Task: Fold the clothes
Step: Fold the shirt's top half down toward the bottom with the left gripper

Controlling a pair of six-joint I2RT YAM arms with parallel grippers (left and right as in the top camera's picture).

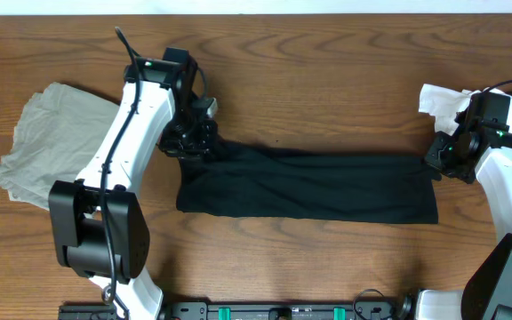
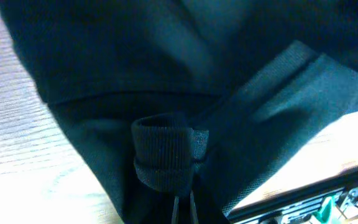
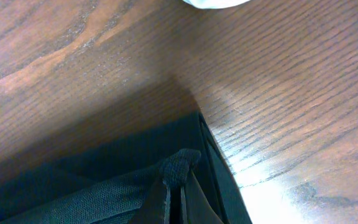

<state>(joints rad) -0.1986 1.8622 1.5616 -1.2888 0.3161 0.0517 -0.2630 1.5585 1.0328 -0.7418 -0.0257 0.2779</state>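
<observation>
My left tool (image 1: pixel 192 140) and right tool (image 1: pixel 436 162) each pinch one end of the long black fabric garment (image 1: pixel 309 187), its long axis running left-right across the wooden surface (image 1: pixel 327 89).

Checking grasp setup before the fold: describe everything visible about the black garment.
The black garment is dark, soft knit fabric, laid out as a long, flat, lightly wrinkled band across the wooden table. Its left end is bunched, a ribbed edge pinched in the shut left gripper; the shut right gripper pinches its right corner.
</observation>
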